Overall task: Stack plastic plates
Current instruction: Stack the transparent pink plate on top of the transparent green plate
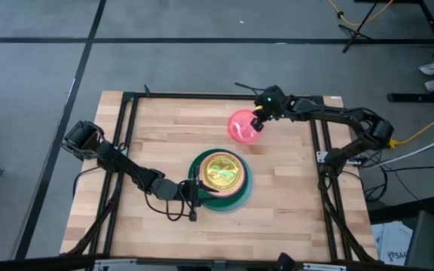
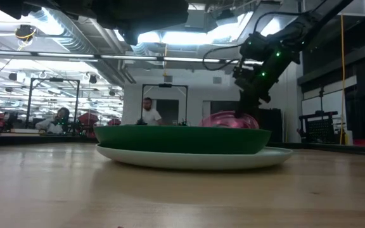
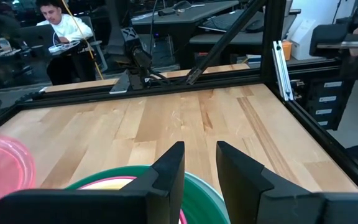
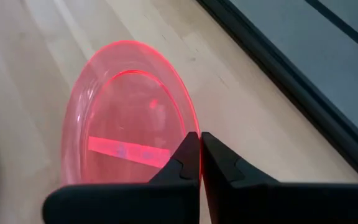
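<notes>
A stack of plates sits mid-table: a pale blue plate (image 2: 195, 158) rests on the wood, a dark green plate (image 1: 236, 197) (image 2: 182, 139) lies in it, and small orange and yellow-green plates (image 1: 221, 172) lie on top. My right gripper (image 1: 258, 120) (image 4: 199, 146) is shut on a small translucent pink plate (image 1: 242, 126) (image 2: 230, 120) toward the far edge. My left gripper (image 1: 195, 188) (image 3: 199, 167) is part open over the stack's left rim, fingers well above the green rim (image 3: 207, 193). My right gripper pinches the pink plate's rim (image 4: 190, 127) on its right side between its two shut fingers, coming slanting down from the table's right. The plate is tilted in the hold. The stack hides its lower edge in the low view, so whether it is lifted clear cannot be told.
A black metal frame (image 1: 126, 120) runs along the table's left, far and right sides. Bare wood (image 1: 292, 188) lies right of the stack and between the stack and the pink plate. People sit at desks in the room beyond (image 2: 147, 111).
</notes>
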`<state>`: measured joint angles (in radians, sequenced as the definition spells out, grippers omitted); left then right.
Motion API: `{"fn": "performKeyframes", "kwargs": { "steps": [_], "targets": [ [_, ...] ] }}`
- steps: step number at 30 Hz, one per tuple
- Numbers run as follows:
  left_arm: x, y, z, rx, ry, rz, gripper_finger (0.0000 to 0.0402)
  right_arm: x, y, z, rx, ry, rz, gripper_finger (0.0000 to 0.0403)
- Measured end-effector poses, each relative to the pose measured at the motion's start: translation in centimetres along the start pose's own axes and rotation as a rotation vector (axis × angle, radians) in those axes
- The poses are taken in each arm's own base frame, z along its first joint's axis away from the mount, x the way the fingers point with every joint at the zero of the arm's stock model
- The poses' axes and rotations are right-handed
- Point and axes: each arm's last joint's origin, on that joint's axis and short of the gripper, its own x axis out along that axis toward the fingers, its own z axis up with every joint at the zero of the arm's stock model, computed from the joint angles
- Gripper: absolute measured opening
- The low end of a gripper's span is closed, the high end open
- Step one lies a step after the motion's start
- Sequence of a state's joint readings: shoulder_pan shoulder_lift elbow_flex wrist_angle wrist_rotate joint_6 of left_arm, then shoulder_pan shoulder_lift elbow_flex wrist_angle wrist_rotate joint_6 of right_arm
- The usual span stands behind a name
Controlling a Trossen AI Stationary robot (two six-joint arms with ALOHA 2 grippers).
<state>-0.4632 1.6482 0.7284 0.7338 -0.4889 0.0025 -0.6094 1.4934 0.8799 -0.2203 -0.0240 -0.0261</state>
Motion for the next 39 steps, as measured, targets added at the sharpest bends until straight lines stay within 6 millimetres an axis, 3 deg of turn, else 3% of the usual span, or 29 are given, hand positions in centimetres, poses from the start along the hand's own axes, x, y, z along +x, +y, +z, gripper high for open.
{"fn": "performKeyframes", "kwargs": {
  "steps": [8,16,31,39],
  "targets": [
    [0.0,0.0,0.0,0.000,0.000,-0.006,0.0086,-1.3,0.4,0.5,0.022,-0.050,0.112,0.0000],
    [0.0,0.0,0.0,-0.015,0.000,-0.011,0.0086,-1.5,1.2,0.6,0.030,-0.050,0.200,0.0000],
    [0.0,0.0,0.0,-0.019,0.000,-0.011,0.0086,-2.1,8.6,0.4,-0.129,-0.078,0.379,0.0000],
    [0.0,0.0,0.0,-0.019,0.000,-0.011,0.0086,-2.5,11.7,-0.4,-0.198,-0.074,0.390,0.0000]
  ]
}}
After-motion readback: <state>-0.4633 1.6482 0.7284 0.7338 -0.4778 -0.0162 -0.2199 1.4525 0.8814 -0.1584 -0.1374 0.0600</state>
